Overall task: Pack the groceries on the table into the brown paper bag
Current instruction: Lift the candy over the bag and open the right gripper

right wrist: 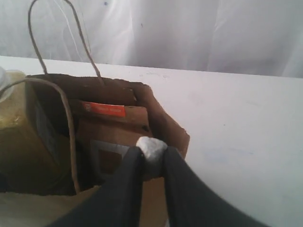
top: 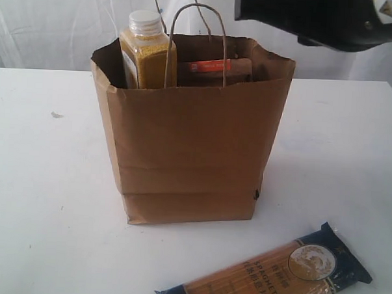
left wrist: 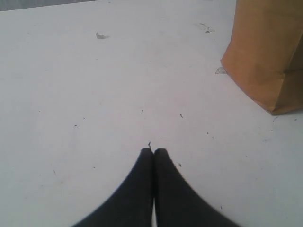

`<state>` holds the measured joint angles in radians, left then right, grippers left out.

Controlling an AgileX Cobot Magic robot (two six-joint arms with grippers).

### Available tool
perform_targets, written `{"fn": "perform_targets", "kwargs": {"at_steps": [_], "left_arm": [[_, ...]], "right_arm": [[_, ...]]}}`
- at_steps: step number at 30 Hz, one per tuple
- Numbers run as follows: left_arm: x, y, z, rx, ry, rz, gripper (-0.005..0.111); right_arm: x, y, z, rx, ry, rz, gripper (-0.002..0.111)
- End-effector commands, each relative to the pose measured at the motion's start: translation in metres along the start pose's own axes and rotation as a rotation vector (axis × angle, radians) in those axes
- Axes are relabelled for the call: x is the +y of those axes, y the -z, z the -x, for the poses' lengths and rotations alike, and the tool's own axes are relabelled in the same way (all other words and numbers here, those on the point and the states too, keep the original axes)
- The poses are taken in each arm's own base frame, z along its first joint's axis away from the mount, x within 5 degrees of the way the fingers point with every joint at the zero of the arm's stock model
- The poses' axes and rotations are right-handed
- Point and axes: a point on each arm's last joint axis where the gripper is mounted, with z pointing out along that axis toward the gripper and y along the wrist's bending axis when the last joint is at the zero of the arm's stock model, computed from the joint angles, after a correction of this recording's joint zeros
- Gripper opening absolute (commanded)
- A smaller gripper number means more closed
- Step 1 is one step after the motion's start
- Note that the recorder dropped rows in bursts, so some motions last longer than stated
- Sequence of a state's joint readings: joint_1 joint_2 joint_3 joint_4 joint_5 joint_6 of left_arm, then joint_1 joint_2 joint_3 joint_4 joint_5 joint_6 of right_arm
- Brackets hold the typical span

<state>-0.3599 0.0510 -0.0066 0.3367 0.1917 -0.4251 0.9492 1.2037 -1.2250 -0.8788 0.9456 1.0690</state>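
Note:
The brown paper bag (top: 189,153) stands upright mid-table. Inside it, the yellow-grain bottle (top: 145,50) sticks out at the left and the kraft pouch with orange strip (top: 215,70) leans at the back. The dark-blue spaghetti packet (top: 275,271) lies flat on the table (top: 38,179) in front of the bag, to the right. My right gripper (right wrist: 152,152) hangs over the bag's open rim (right wrist: 165,123), shut on a small whitish-topped item (right wrist: 151,144), darker below; I cannot tell which jar it is. My left gripper (left wrist: 153,151) is shut and empty over bare tabletop, beside the bag (left wrist: 265,56).
The right arm's black body (top: 319,19) fills the top right of the exterior view. The bag's twisted cord handles (top: 198,30) stand up over its mouth. A white curtain hangs behind the table. Small dark specks (left wrist: 100,35) dot the tabletop.

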Motion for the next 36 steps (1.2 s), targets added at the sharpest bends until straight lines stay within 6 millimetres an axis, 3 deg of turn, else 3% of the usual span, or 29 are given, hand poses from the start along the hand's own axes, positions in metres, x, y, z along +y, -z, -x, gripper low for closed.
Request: {"fn": "perform_targets", "kwargs": {"at_steps": [1, 8, 12, 14, 19, 22, 27, 36], "left_arm": [[0.000, -0.001, -0.002, 0.003, -0.002, 0.001, 0.000], [0.000, -0.001, -0.002, 0.003, -0.002, 0.001, 0.000], [0.000, -0.001, -0.002, 0.003, -0.002, 0.001, 0.000], [0.000, -0.001, -0.002, 0.003, -0.002, 0.001, 0.000], [0.000, -0.001, -0.002, 0.003, -0.002, 0.001, 0.000], [0.000, -0.001, -0.002, 0.003, -0.002, 0.001, 0.000], [0.000, -0.001, -0.002, 0.003, -0.002, 0.001, 0.000], [0.000, -0.001, -0.002, 0.003, -0.002, 0.001, 0.000]], "right_arm": [[0.007, -0.031, -0.002, 0.018, 0.032, -0.001, 0.015], [0.009, -0.071, -0.011, 0.072, 0.048, -0.047, 0.015], [0.015, -0.080, -0.009, 0.041, 0.044, 0.021, 0.016], [0.019, -0.082, -0.009, 0.026, 0.044, 0.056, 0.023], [0.018, -0.088, -0.014, 0.065, 0.053, 0.010, 0.056], [0.013, -0.087, -0.016, 0.087, 0.053, -0.032, 0.059], [0.009, -0.066, -0.007, 0.051, 0.041, -0.011, 0.056], [-0.015, 0.027, 0.004, 0.015, 0.287, 0.059, 0.056]]}}
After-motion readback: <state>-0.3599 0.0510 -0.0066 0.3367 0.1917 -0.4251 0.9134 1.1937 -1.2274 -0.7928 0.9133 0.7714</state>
